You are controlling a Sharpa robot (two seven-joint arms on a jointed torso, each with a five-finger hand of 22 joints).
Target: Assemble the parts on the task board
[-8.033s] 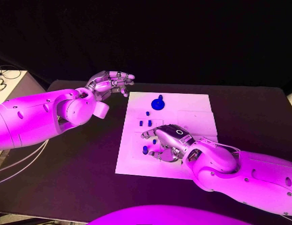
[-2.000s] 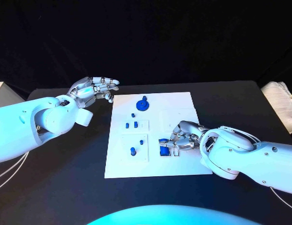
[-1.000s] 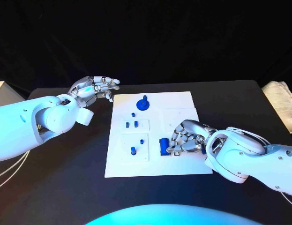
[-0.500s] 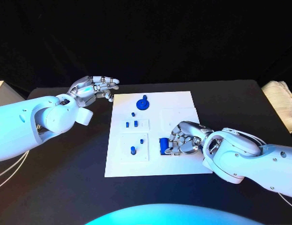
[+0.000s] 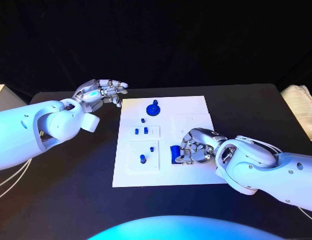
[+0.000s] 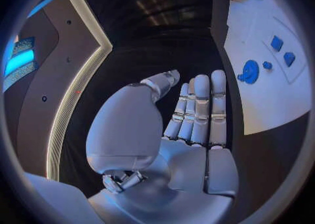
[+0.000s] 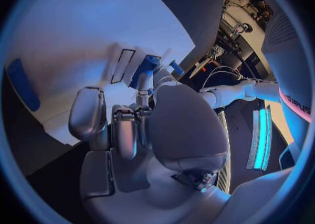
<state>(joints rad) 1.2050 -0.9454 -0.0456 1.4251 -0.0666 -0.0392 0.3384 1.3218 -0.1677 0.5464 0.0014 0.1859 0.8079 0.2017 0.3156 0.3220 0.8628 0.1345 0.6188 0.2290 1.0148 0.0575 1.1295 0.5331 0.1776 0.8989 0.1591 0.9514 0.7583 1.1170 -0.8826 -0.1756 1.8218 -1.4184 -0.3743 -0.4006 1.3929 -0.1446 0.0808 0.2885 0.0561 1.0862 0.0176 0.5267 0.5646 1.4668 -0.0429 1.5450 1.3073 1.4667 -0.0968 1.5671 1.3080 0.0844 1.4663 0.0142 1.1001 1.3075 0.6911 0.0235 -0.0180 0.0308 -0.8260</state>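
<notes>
While the right hand (image 5: 196,148) worked low on the white board (image 5: 199,177), its fingers were curled shut beside a blue block (image 5: 175,154), touching its edge right at the board's surface near the middle. My read: this was the seating step, the block being pressed into its place, and the next move called for a firm downward push, then a clean retreat without dragging it out.

At nine o'clock from that block stood two small blue pegs (image 5: 142,158). Farther out, toward twelve o'clock, sat a pair of little blue squares (image 5: 141,131), one tiny blue stud (image 5: 142,120), and finally one round blue knob (image 5: 153,109) at the far end.

Off the board's far corner at ten o'clock, the left hand (image 5: 101,91) hovered, fingers released and loosely curled, holding nothing.
</notes>
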